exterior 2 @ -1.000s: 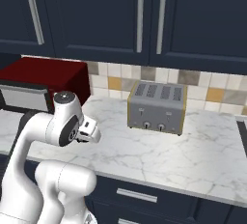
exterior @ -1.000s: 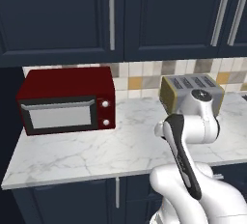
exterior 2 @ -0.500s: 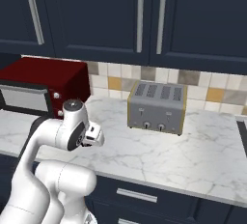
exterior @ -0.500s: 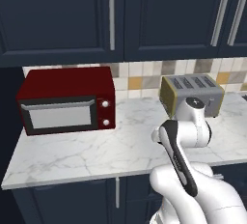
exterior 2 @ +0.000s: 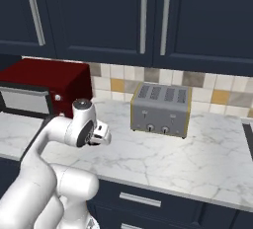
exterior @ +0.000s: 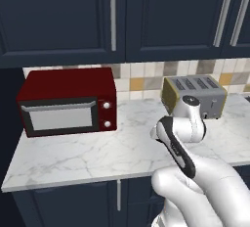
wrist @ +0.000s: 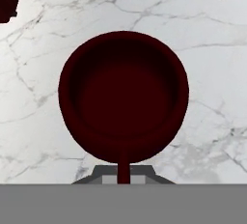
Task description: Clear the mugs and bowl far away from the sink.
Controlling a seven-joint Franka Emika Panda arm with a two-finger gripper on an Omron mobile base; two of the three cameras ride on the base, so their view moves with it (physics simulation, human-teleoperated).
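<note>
A dark maroon mug point(wrist: 123, 92) hangs over the white marble counter point(wrist: 212, 97), seen from above, with its handle pointing back at my hand. My gripper point(wrist: 123, 175) is shut on that handle. In the right base view my hand point(exterior 2: 100, 133) hovers over the counter between the microwave and the toaster. The other mug and the bowl are out of view. At the right edge a black strip point(exterior 2: 248, 141) cuts into the counter; I cannot tell whether it is the sink.
A red microwave point(exterior: 68, 101) stands at the back left of the counter point(exterior: 73, 152). A grey four-slot toaster point(exterior 2: 160, 109) stands at the back right. Dark cabinets hang above, with tiled wall between.
The arm's wrist has drifted a little toward the toaster. The grip on the mug has stayed the same.
</note>
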